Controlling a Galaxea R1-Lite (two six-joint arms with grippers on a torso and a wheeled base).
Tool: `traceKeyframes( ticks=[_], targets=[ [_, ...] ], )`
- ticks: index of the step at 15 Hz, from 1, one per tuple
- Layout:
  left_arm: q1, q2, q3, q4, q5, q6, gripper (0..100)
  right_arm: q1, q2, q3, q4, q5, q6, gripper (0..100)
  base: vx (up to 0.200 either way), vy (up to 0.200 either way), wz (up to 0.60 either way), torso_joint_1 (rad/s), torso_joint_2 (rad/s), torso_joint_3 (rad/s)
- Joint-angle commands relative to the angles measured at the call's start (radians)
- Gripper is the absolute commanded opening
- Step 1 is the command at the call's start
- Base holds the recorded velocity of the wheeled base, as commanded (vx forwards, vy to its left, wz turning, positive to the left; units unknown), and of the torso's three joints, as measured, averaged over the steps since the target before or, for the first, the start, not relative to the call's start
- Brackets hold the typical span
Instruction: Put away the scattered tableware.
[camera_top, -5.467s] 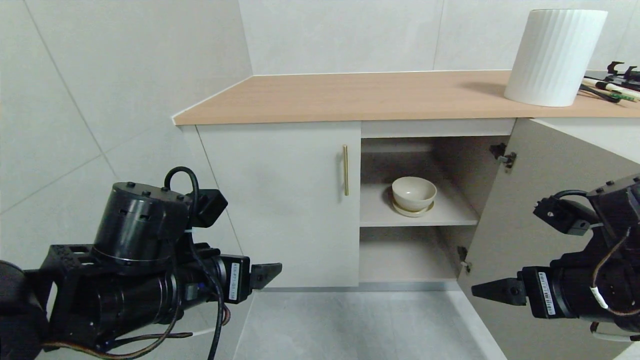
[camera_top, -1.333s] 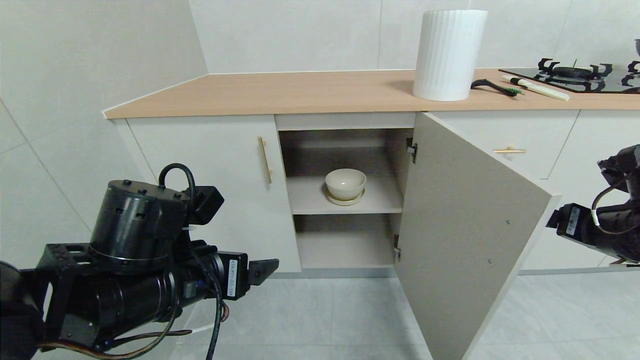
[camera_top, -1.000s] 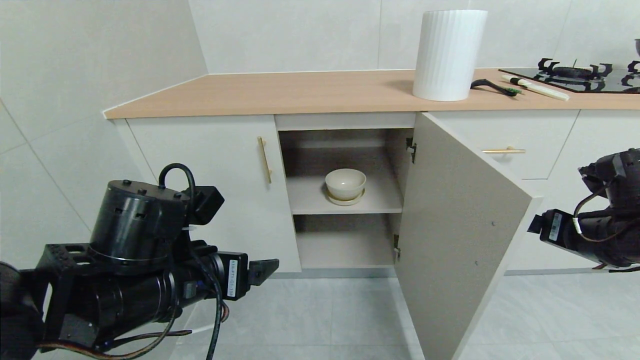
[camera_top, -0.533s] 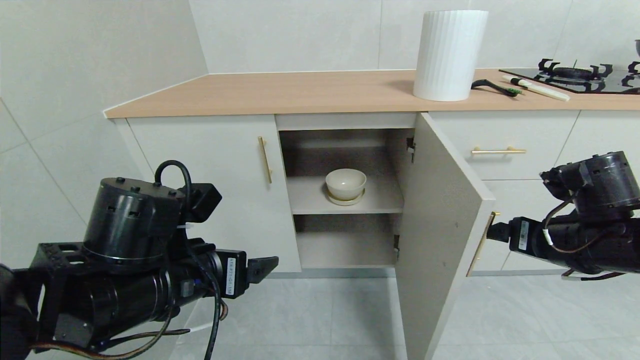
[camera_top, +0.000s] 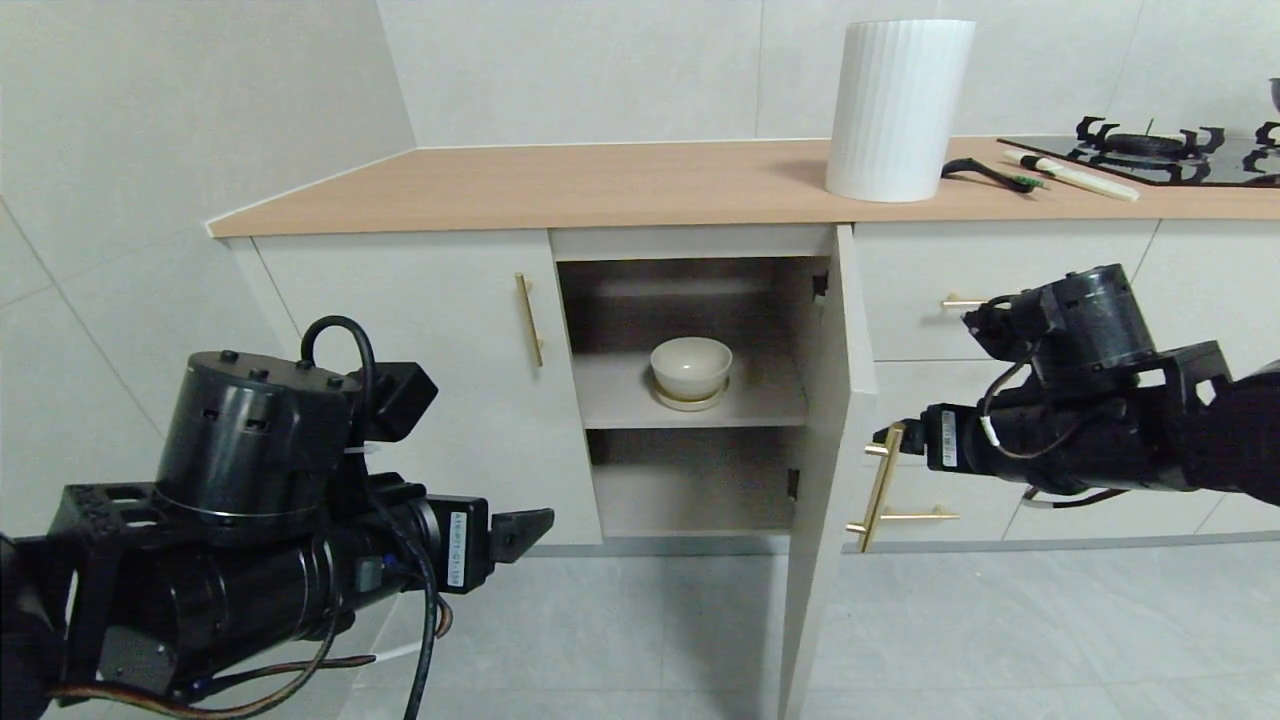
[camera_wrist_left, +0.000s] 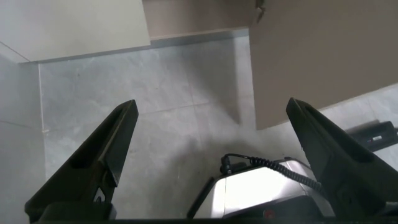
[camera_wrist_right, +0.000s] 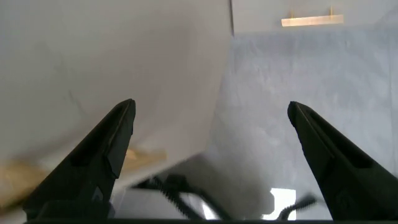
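Soft, even light fills the kitchen corner, bright on the tiles (camera_top: 200, 100) and the countertop (camera_top: 600, 185) above the right pincer (camera_top: 893, 441). Left of that pincer the cupboard (camera_top: 690, 300) is dimmer inside, darkest under its top edge, and the bowl (camera_top: 690, 368) throws a faint shadow on the shelf (camera_top: 620, 400). Beneath the left pincer (camera_wrist_left: 211, 102) the floor (camera_wrist_left: 155, 81) carries a pale sheen and the door's (camera_wrist_left: 323, 56) soft shadow.
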Motion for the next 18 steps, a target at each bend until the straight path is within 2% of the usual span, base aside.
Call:
traceKeyframes(
  ticks=[1,3,6,17,18],
  targets=[
    [0.000,-0.013,0.000,0.000,0.007,0.000,100,0.048,0.125,-0.083,0.000,0.000,-0.009,100,0.000,0.000,0.00,0.000,0.00,0.000],
    [0.000,-0.030,-0.003,0.000,0.008,0.001,100,0.065,0.165,-0.104,-0.002,0.016,-0.007,100,0.000,0.000,0.00,0.000,0.00,0.000],
    [0.000,-0.039,-0.006,0.000,0.008,0.003,100,0.063,0.203,-0.132,-0.002,0.123,-0.004,100,0.000,0.000,0.00,0.000,0.00,0.000],
    [-0.005,-0.039,-0.004,0.001,0.036,0.018,100,0.063,0.298,-0.132,-0.151,0.121,0.037,100,0.000,0.000,0.00,0.000,0.00,0.000],
    [-0.005,-0.039,-0.001,0.001,0.038,0.034,100,0.063,0.309,-0.129,-0.189,0.121,0.051,100,0.200,0.000,0.00,0.002,0.00,-0.002]
  ],
)
